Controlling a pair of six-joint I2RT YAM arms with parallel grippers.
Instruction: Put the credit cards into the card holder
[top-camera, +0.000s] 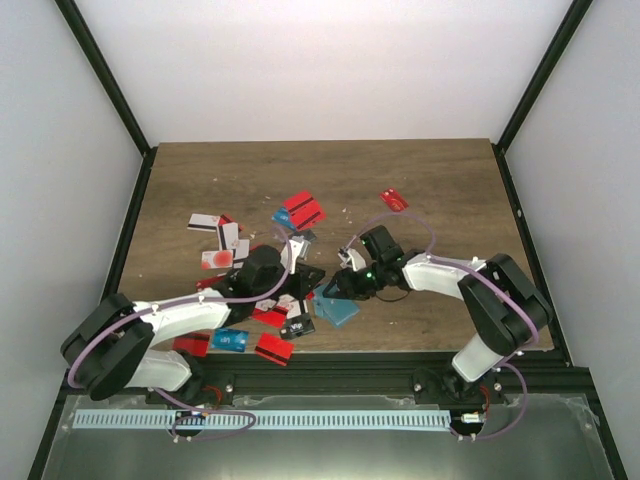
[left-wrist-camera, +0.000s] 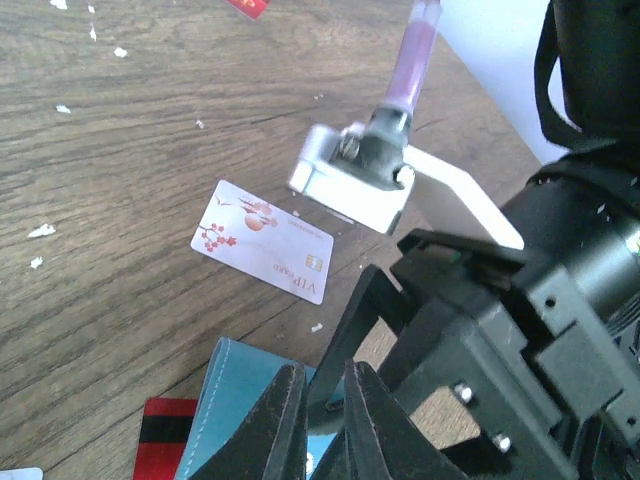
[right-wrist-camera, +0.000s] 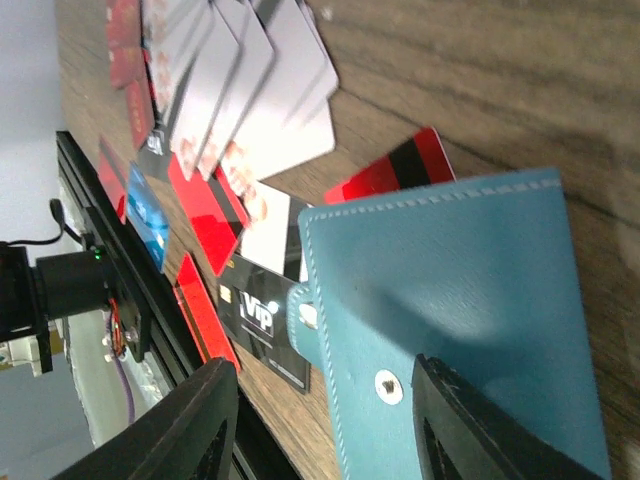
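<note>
Teal holder (right-wrist-camera: 450, 300) lies flat near the table's (top-camera: 200, 170) front edge, with cards (right-wrist-camera: 250, 100) crowding one side and a red-black card (right-wrist-camera: 395, 172) meeting its rim. Right gripper (right-wrist-camera: 322, 375) straddles its snap edge, jaws wide, holding nothing. Left gripper (left-wrist-camera: 325, 372) is almost closed beside the holder's edge; I cannot tell whether it grips anything. Open wood stretches behind.

"VIP" is printed on a white card (left-wrist-camera: 265, 240) with red blossoms, beside its chip; the smaller lettering next to it cannot be read. "VIP" is also lettered in white on a black card (right-wrist-camera: 255, 320) near the table's (right-wrist-camera: 480, 90) near edge.
</note>
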